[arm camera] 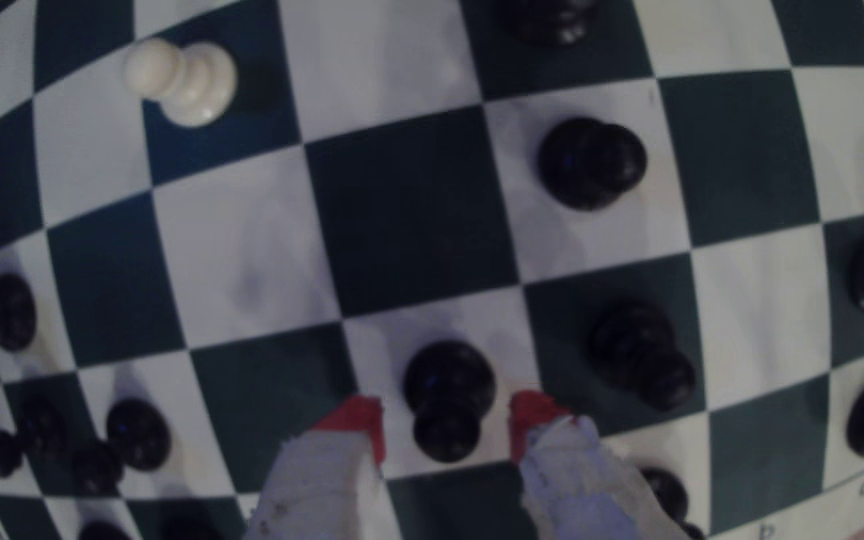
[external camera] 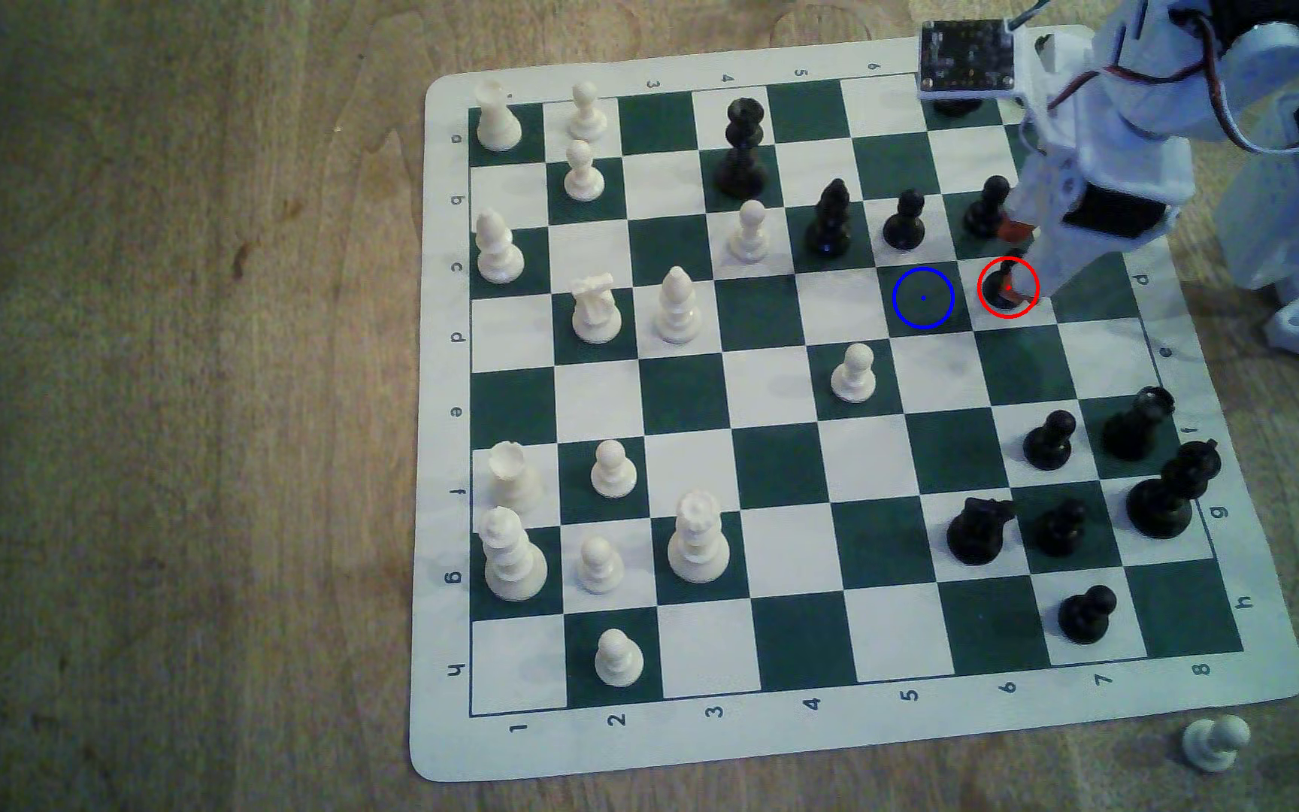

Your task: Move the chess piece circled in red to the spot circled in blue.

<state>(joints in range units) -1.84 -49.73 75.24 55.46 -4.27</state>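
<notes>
- Straddling the pawn (arm camera: 448,400) on its red-ringed white square, end effector (arm camera: 448,426) open, red tips either side, not touching.
- Leaving the blue-ringed square (external camera: 923,297) beside it bare.

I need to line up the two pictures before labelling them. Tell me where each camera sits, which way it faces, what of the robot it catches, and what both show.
Exterior view: high above the table, looking steeply down on the chessboard; the white arm comes in at its upper right.
Wrist view: on the arm, looking down past the open gripper and its red-tipped fingers.
Shared: the black pawn between the fingers, the dark target square beside it, and a white pawn.
</notes>
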